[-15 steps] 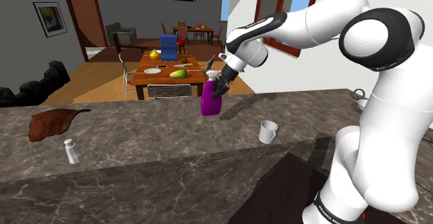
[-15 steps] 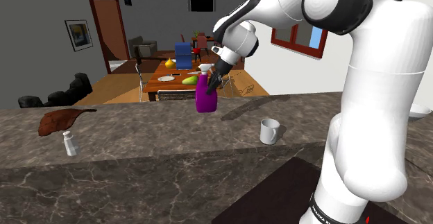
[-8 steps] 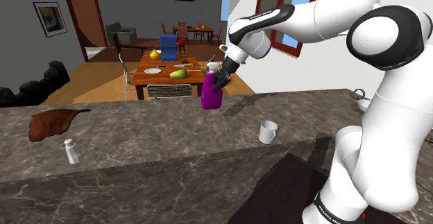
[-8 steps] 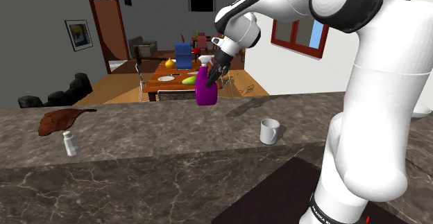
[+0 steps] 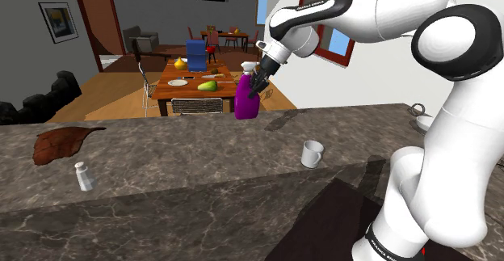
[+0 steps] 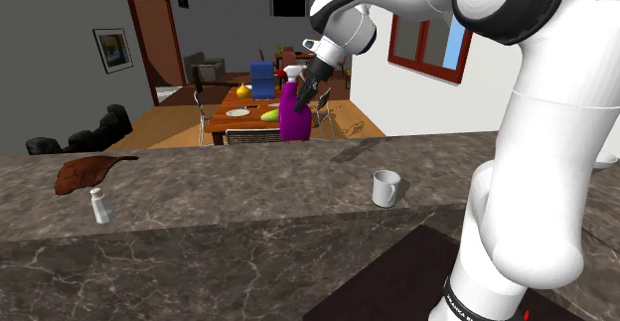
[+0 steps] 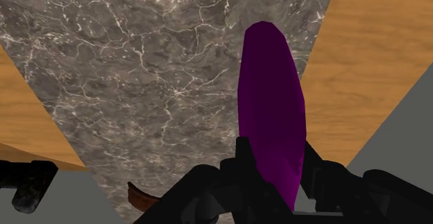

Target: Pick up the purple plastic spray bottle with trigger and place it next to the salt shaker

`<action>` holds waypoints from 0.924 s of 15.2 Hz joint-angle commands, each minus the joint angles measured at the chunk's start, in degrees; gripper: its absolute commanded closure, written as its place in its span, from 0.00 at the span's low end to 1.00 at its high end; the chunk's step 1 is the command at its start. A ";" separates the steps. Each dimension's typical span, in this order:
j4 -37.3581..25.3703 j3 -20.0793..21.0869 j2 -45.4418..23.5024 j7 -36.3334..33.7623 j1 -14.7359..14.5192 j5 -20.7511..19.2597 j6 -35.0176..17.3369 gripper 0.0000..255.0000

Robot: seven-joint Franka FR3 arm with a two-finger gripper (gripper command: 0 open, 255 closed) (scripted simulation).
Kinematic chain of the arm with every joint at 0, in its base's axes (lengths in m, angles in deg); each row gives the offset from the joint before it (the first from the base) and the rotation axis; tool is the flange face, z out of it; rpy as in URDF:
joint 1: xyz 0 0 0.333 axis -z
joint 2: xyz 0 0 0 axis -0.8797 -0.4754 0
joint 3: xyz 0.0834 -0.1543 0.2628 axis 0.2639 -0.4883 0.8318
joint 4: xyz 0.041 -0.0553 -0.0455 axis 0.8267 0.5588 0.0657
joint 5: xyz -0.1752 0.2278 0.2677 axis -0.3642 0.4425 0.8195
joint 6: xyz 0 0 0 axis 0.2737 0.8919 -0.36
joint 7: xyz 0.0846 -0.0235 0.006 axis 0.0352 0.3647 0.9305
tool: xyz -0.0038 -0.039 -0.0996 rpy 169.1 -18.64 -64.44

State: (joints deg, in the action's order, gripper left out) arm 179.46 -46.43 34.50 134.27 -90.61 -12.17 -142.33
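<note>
- One white salt shaker (image 5: 82, 176) is standing on the marble counter (image 5: 202, 162), nearest the camera, toward the shoulder view's left.
- A white mug (image 5: 312, 153) is sitting further to that view's right, well apart from the salt shaker.
- A brown leaf-shaped thing (image 5: 63, 142) is lying just behind the salt shaker.
- And look, the black gripper (image 5: 256, 88) is clamping the purple spray bottle (image 5: 244, 107), fingers pressing both its sides; the bottle is hanging in the air over the counter's far part.
- A wooden dining table (image 5: 194, 88) is showing beyond.
</note>
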 commanded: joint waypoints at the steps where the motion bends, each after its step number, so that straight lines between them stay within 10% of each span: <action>1: -1.15 0.01 0.45 -1.02 0.01 -0.73 1.19 1.00; 14: -9.84 -0.12 1.27 -6.11 0.21 -3.30 9.27 1.00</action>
State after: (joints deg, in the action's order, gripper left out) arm 170.47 -46.50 35.78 128.52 -90.44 -15.34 -133.84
